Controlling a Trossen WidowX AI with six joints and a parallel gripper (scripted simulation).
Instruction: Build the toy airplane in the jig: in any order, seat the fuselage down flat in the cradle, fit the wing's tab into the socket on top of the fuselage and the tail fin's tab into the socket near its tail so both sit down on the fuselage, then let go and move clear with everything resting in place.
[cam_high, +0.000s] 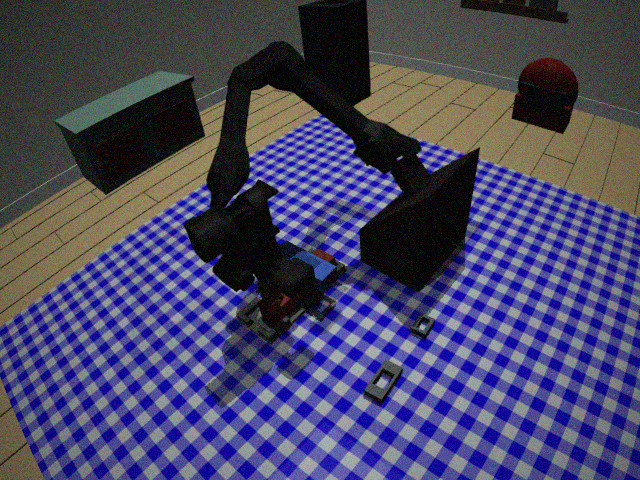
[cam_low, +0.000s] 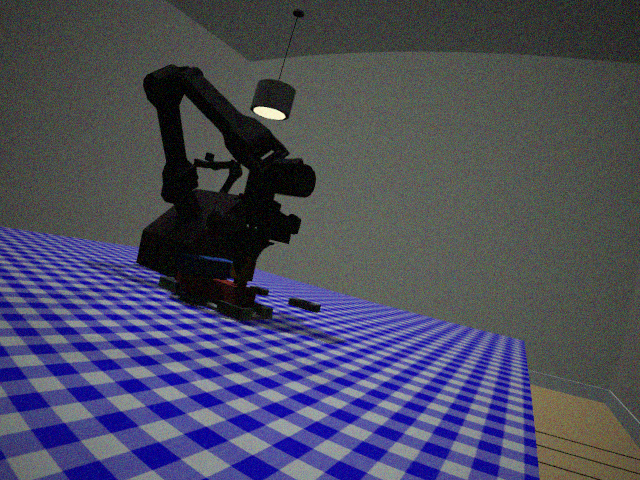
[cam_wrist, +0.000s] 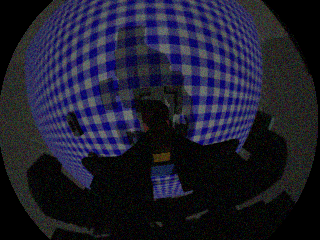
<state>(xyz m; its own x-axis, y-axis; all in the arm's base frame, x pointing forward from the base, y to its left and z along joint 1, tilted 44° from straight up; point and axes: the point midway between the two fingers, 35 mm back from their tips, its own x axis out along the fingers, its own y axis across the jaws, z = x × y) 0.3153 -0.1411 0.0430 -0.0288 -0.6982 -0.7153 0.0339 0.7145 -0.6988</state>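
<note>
we list, on the checked counter (cam_high: 465, 361): a jig (cam_high: 281, 310) carrying the red fuselage (cam_low: 219, 289), with the blue wing (cam_high: 315, 263) across it. the jaws (cam_high: 276, 302) stand narrowly parted, clamped on the small red tail fin (cam_high: 281, 300) low over the fuselage's tail end. the top view shows two empty grey frames (cam_high: 383, 381) lying well apart. in the wrist view we cannot make out the fin; it is too dark.
</note>
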